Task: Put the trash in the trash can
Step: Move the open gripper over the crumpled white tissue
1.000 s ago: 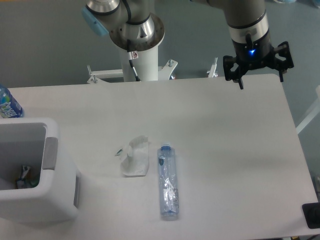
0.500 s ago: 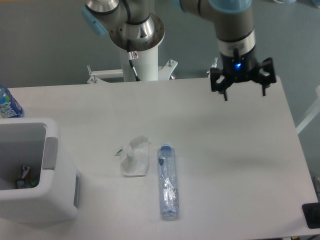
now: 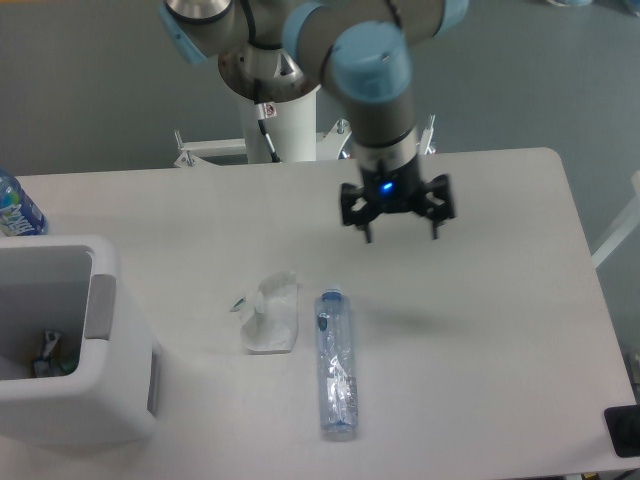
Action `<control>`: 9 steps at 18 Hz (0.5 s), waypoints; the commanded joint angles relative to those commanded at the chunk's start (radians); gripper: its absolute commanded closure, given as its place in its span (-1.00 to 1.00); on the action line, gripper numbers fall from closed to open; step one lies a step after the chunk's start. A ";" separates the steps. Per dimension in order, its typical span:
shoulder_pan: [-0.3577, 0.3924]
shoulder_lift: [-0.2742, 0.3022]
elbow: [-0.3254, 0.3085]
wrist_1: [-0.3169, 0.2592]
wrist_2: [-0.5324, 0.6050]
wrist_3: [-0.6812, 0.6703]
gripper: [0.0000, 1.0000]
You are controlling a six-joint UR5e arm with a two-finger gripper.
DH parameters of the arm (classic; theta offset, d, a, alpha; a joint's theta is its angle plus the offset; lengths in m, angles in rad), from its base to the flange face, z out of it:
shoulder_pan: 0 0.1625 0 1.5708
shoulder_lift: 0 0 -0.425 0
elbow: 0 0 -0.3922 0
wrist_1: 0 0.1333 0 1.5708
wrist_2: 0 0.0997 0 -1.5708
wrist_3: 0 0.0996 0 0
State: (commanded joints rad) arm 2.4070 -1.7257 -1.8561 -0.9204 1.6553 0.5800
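A crumpled translucent-white wrapper (image 3: 270,315) lies on the table left of centre. Right beside it, a crushed clear plastic bottle (image 3: 336,363) with a bluish cap end lies lengthwise, cap toward the far side. The white boxy trash can (image 3: 72,345) with a grey rim panel stands at the near left, with some scraps inside. My gripper (image 3: 400,234) hangs open above the table, up and to the right of the bottle's cap end, with nothing between its fingers.
A blue-labelled water bottle (image 3: 17,207) pokes in at the left edge behind the trash can. The arm's white base column (image 3: 282,120) rises at the table's far edge. A dark object (image 3: 624,431) sits at the near right corner.
The gripper has swept left and toward the front from the table's far right corner, coming to hang near the bottle's cap end. It stays open. The trash has not moved.
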 joint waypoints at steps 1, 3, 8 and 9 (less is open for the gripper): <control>-0.021 -0.008 -0.011 -0.002 -0.028 -0.014 -1.00; -0.046 -0.014 -0.046 0.000 -0.064 -0.031 -1.00; -0.109 -0.063 -0.048 0.003 -0.127 -0.048 -1.00; -0.126 -0.080 -0.046 0.011 -0.129 -0.049 -1.00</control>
State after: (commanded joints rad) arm 2.2812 -1.8053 -1.9022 -0.9097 1.5263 0.5308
